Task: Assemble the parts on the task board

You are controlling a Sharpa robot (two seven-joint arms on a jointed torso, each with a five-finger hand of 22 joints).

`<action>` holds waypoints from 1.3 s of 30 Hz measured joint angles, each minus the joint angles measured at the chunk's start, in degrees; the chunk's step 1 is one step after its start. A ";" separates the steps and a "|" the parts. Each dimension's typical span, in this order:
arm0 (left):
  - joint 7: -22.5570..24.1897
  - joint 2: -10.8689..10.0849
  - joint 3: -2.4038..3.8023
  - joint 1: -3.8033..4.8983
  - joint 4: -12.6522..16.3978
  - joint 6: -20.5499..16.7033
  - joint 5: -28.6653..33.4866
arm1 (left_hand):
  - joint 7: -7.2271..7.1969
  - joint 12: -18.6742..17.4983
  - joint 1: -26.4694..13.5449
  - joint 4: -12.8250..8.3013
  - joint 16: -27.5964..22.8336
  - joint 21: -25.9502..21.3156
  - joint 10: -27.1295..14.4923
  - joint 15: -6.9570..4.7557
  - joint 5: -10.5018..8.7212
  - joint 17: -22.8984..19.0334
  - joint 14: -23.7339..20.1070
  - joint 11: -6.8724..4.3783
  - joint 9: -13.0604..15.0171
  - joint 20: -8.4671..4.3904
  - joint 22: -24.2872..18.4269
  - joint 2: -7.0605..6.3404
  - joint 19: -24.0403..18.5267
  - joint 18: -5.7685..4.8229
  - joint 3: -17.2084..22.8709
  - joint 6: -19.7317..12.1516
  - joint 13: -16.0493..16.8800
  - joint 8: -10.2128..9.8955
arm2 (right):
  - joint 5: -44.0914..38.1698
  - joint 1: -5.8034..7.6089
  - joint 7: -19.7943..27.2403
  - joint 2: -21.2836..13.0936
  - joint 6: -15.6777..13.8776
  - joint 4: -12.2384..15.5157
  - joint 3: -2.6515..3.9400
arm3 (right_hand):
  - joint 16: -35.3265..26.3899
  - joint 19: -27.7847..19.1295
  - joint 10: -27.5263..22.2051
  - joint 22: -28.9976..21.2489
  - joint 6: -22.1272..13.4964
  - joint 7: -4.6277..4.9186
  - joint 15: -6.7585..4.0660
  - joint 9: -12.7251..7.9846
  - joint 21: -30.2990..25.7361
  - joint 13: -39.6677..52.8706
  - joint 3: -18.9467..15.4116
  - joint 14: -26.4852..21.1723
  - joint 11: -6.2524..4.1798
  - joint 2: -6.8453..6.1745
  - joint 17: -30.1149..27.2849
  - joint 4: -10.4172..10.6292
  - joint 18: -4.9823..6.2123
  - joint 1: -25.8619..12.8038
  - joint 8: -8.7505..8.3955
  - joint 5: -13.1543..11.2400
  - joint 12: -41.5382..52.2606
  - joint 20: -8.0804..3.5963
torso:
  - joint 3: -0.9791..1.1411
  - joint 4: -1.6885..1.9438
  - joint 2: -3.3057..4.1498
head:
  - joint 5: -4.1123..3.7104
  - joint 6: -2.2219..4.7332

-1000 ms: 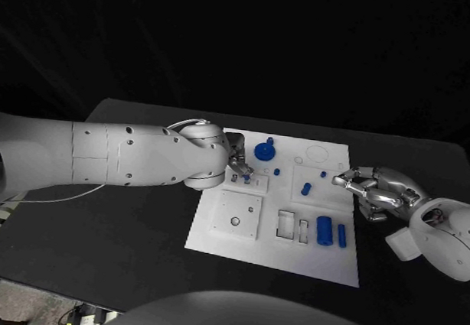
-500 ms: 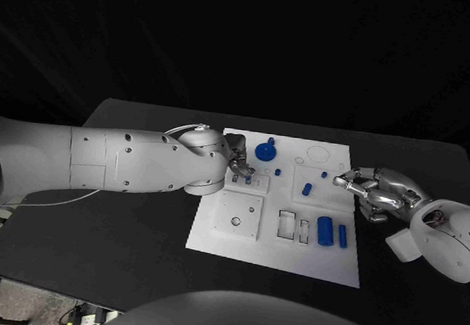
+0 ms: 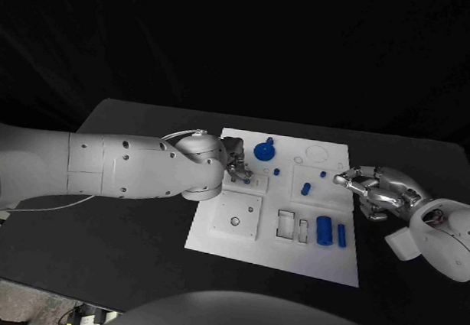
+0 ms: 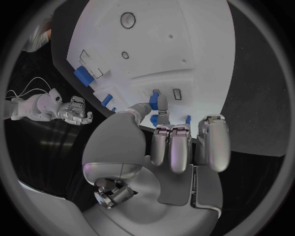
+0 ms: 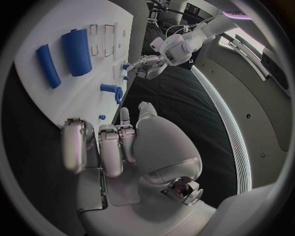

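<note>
A black table (image 3: pixel 107 236) fills the space before us, with darkness all round it, and the white task board (image 3: pixel 245 244) lies flat in its middle. We can read no writing or brand on the board or the parts.

Our left hand (image 3: pixel 238 167) is over the board's far left part, fingers pointing down at it. The left wrist view shows a small blue part (image 4: pixel 158 102) pinched at the fingertips (image 4: pixel 162 104), close against the white surface — the remaining fingers lie side by side, curled slightly. Whether the piece already touches the board we cannot tell.

Our right hand (image 3: pixel 371 188) sits at the board's right edge, fingers curled in with nothing in them; the right wrist view shows them bent over the palm, beside the white plate.

Outward from the left hand, a round blue knob-like part (image 3: pixel 265 150) stands just beyond it near the far edge. A small blue peg (image 3: pixel 306 189) lies between the two hands. Nearer us, a thick blue cylinder (image 3: pixel 324 229) and a thinner blue rod (image 3: pixel 342 234) lie side by side, next to two rectangular recesses (image 3: pixel 286 224). A square plate with a hole (image 3: pixel 237 213) sits on the near left.
</note>
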 measured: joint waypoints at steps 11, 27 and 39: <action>0.00 0.00 0.02 -0.06 -0.02 -0.40 -0.60 | 0.02 0.00 -0.01 0.06 0.00 0.00 0.00 0.00 -0.17 0.00 0.00 0.00 -0.01 0.00 0.00 0.00 0.00 0.00 -0.06 0.01 0.00 0.00 | 0.02 -0.03 0.09 0.05 -0.13 -0.03 0.00 | 0.00 0.00 -0.07 -0.01 0.00 0.00 0.09 0.00 0.00 0.00 0.00 0.08 0.08 0.06 0.05 0.00 0.00 0.06 0.00 0.00 0.17 0.00 | -0.04 0.03 -0.01 | 0.10 0.00; 0.00 0.19 0.00 -0.07 -0.48 -0.34 -0.79 | -0.02 0.00 -0.31 0.23 0.00 0.00 -0.09 0.00 -0.21 -0.01 0.00 0.09 0.07 0.00 0.00 -0.30 0.00 0.00 0.09 -0.23 0.00 0.00 | 0.05 -0.05 0.09 0.08 -0.13 -0.05 0.00 | 0.00 0.00 -0.05 -0.01 0.00 0.00 0.19 0.00 0.00 0.00 0.16 0.01 0.10 0.06 0.03 -0.16 0.00 0.06 0.00 0.24 -0.07 0.00 | -0.01 -0.01 -0.01 | 0.14 0.00; 0.00 0.45 0.01 -0.08 -0.82 -0.23 -0.81 | -0.01 0.00 -0.33 0.24 0.00 0.00 -0.09 0.00 -0.21 -0.01 0.00 0.09 0.10 0.00 0.00 -0.31 0.00 0.00 0.08 -0.22 0.00 0.00 | 0.07 -0.06 0.09 0.04 -0.13 -0.04 0.00 | 0.00 0.00 -0.05 -0.02 0.00 0.00 0.25 0.00 0.01 0.00 0.16 0.06 0.11 0.06 0.03 -0.16 0.00 0.06 0.00 0.23 -0.06 0.00 | -0.02 -0.01 -0.01 | 0.18 0.00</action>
